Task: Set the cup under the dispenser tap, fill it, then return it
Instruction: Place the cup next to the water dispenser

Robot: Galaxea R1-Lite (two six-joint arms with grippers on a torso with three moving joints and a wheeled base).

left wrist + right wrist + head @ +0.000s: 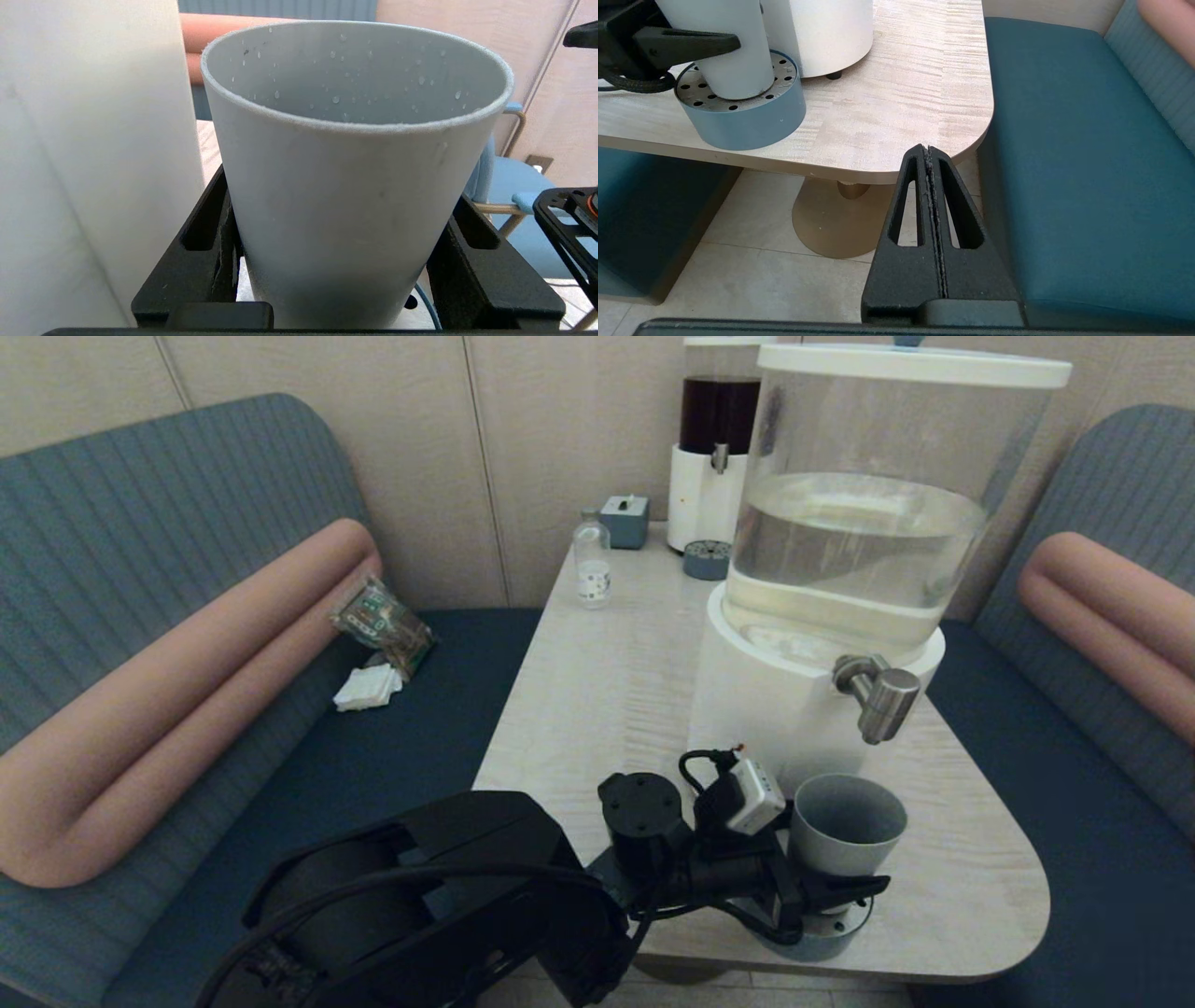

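Observation:
The grey-blue cup (845, 826) stands upright on the round drip tray (822, 933), just below and in front of the steel dispenser tap (878, 695). My left gripper (836, 873) reaches in from the near left at the cup's lower half. In the left wrist view its black fingers (210, 224) press both sides of the cup (355, 186), so my left gripper (338, 186) is shut on it. Droplets dot the cup's inner wall. My right gripper (928, 149) hangs shut and empty below the table's near right corner.
The large clear-tank dispenser (840, 551) stands right behind the cup. Farther back on the table are a small clear bottle (592, 565), a dark-liquid dispenser (714, 439) and a second drip tray (707, 560). Blue benches (1073, 154) flank the table (597, 691).

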